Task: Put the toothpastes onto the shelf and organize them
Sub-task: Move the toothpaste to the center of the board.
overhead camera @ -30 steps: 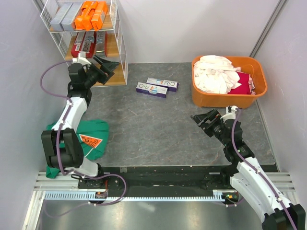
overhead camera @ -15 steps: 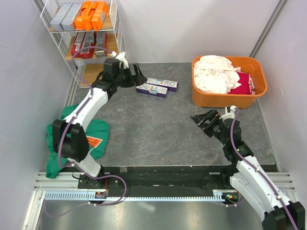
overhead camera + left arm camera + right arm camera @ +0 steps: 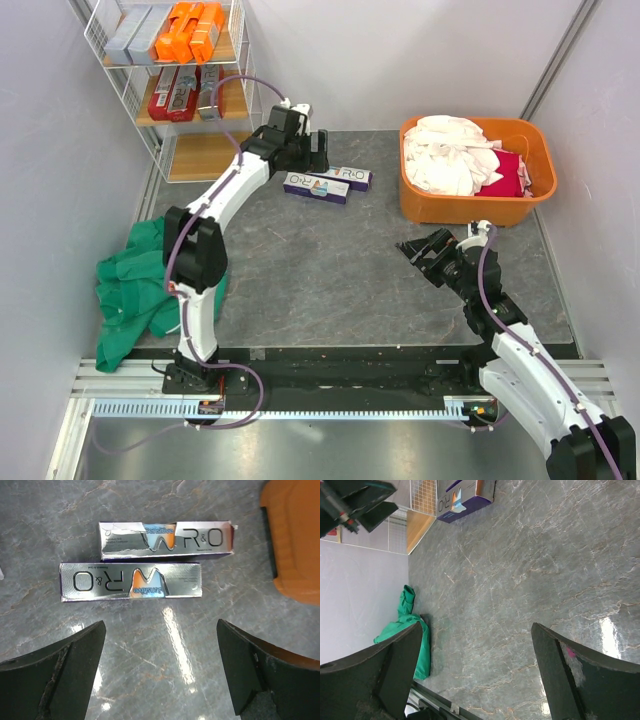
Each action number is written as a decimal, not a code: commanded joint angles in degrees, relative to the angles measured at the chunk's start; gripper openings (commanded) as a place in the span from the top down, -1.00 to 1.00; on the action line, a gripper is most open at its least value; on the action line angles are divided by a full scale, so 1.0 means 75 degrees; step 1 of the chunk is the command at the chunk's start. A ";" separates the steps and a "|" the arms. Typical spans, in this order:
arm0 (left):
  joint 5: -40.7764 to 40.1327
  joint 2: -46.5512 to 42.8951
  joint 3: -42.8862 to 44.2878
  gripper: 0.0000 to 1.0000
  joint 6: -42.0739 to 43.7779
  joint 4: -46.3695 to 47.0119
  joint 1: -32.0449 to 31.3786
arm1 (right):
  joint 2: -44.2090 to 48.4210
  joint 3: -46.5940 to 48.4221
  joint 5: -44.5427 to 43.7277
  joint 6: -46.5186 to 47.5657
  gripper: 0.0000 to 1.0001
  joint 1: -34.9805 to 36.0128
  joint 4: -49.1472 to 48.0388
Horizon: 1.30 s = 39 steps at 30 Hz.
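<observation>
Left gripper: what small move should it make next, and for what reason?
Probably advance the left gripper down onto the nearer R&O carton. Its jaws stand open just short of it; it and the second carton lie on the table, not yet on the shelf.

Printed on the far toothpaste carton [image 3: 166, 540]: "R&O" in large black letters, with "Sensitive" to its left. Printed on the near toothpaste carton [image 3: 131, 581], just beside it: "R&O" and "Sensitive" again, upside down in the left wrist view. Smaller print unreadable.
</observation>
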<state>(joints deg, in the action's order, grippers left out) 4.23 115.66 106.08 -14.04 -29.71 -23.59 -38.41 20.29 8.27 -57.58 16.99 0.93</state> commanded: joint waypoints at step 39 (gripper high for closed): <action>0.0679 0.3635 0.2618 -0.99 -0.0975 -0.1088 -0.0287 | -0.0316 0.0025 0.0010 0.0248 -0.96 -0.0074 -0.0182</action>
<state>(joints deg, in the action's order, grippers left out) 7.73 145.53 133.36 -18.96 -30.72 -23.88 -41.74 20.16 7.92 -55.72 16.64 0.93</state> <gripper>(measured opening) 0.993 0.982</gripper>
